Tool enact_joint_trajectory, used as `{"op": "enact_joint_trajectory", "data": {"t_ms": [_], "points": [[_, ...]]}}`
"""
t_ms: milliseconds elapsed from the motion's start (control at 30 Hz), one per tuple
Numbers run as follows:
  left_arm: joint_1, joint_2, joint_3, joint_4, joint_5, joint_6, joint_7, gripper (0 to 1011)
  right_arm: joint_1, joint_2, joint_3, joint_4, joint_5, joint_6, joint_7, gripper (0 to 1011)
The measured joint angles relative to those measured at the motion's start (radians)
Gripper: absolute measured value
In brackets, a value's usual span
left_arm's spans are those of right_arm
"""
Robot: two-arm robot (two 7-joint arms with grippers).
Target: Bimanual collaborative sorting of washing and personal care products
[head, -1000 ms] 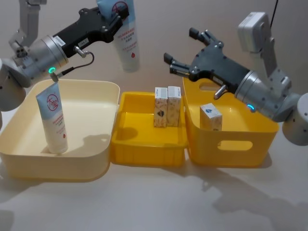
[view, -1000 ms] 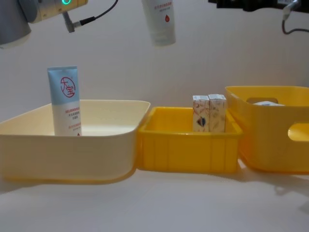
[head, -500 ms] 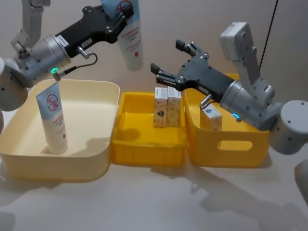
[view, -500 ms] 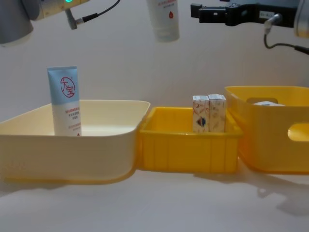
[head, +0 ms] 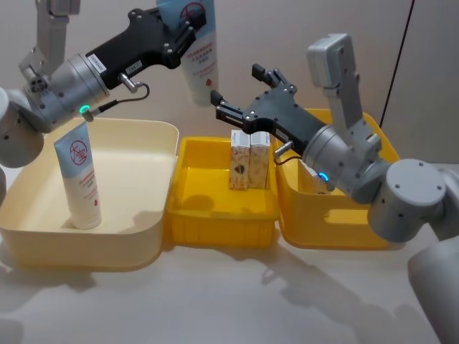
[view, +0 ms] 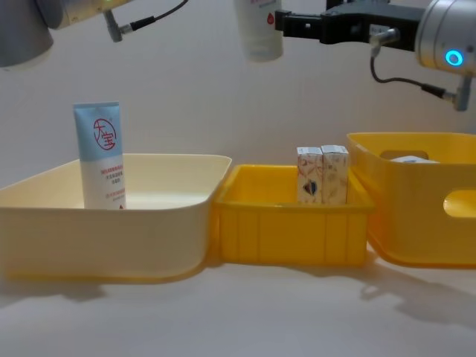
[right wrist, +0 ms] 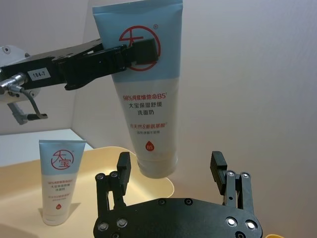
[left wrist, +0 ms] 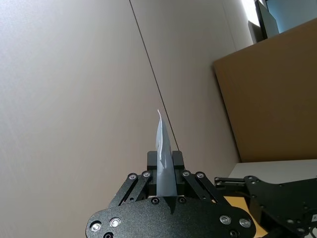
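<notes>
The pale tabletop (head: 215, 301) is carrying three smooth plastic containers in a row. A wide, round-cornered cream bin (head: 79, 251) is sitting toward its left edge and a deep yellow bin (head: 337, 229) toward its right edge. A shallow yellow tray (head: 219, 226) is sitting between them, touching both.

The left hand (head: 185, 27) is pinching the hanging tube (head: 199, 54) by its flat light-blue end, high above the tray's far-left corner. The right hand (head: 235, 86) is hovering with its fingers spread beside that tube's white lower end. The right wrist view is showing the tube's red circled logo and print, while the left wrist view is showing its crimped end edge-on.

The standing tube (head: 79, 175) is standing upright in the cream bin. Two printed cartons (head: 239, 161) are standing in the tray, touching each other. The chest view is showing a third carton (view: 405, 158) peeking over the deep bin's rim.
</notes>
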Motion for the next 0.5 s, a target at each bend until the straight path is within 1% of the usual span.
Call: {"op": "enact_joint_trajectory", "data": {"t_ms": [167,500], "points": [[0.011,0.005,0.007,-0.019,-0.003,0.007,-0.002,178,0.000,-0.013,-0.011,0.009,-0.003,-0.002,-0.020,1001],[0.020,0.011,0.018,-0.037,-0.016,0.027,-0.013,178,0.019,-0.028,-0.044,0.044,-0.028,-0.031,-0.042,1001]]}}
